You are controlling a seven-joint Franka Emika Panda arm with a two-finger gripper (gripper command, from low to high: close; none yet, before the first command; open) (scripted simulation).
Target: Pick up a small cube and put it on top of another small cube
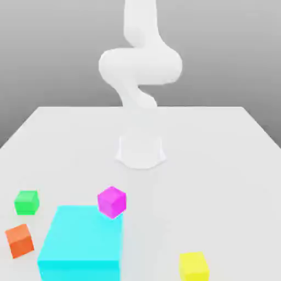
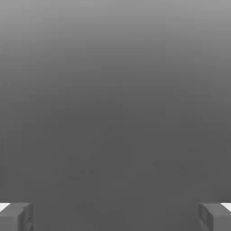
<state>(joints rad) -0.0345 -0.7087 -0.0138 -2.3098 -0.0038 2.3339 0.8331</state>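
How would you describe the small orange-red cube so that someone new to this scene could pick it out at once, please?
Start at the big cyan block at the near edge of the white table. On the exterior view's left of it lie two small cubes; the orange-red cube is the nearer one, beside the block. Its neighbour, farther back, is the green cube.

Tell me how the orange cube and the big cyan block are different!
The orange cube is tiny, while the cyan block is far bigger. The cube is orange-red; the block is bright cyan. The cube has nothing on it, but a magenta cube appears to rest on the block's far corner. Both are plain and boxy, and they sit side by side on the white table, the cube toward the exterior view's left.
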